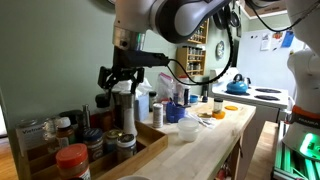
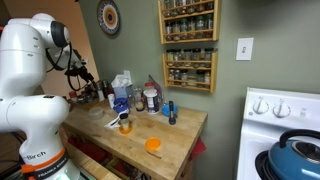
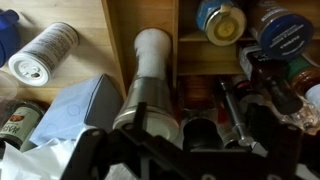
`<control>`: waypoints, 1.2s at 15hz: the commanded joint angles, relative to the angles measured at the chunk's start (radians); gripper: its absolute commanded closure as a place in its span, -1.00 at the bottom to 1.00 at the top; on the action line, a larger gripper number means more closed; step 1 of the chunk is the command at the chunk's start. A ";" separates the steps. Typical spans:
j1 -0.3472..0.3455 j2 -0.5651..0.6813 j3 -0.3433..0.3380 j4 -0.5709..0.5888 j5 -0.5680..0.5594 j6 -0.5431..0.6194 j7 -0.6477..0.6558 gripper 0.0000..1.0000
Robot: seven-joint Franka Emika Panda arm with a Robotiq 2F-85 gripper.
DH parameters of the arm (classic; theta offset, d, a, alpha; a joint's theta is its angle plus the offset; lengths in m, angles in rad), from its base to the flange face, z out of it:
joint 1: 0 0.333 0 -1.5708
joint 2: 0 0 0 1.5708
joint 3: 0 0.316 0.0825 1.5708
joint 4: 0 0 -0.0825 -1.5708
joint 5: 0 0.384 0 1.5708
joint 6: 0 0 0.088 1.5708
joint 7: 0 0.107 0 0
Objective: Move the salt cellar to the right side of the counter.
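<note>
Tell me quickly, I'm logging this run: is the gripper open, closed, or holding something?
Gripper: open, fingers spread above the salt cellar, not clamped on it.

A marking is reading legibly: "Birch" is showing on the arm's white base [image 2: 38, 157], well below the claw [image 2: 86, 84]. Labels on the can [image 3: 44, 52] and jars [image 3: 222, 22] ahead of the claw are showing mostly too blurred to read.

The salt cellar [image 3: 150, 75] stands hemmed in: a wooden divider [image 3: 176, 60] and packed jars [image 3: 222, 22] sit close on one flank; a blue pack [image 3: 85, 108] is just beside the other; a white can [image 3: 45, 52] lies further off. Along the counter [image 2: 180, 135] bottles [image 2: 150, 97] crowd the wall side; the front strip lies mostly bare, save a small jar [image 2: 125, 125] and an orange lid [image 2: 153, 146].
</note>
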 commanded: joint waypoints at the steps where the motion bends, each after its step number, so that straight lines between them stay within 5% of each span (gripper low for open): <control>1: 0.028 -0.001 -0.032 0.004 0.017 0.002 -0.011 -1.00; 7: 0.028 -0.015 -0.033 -0.007 0.020 -0.015 -0.008 -1.00; 13: 0.000 -0.133 -0.009 -0.077 0.153 -0.051 -0.043 -1.00; 18: -0.050 -0.134 -0.002 -0.130 0.222 -0.038 -0.173 -1.00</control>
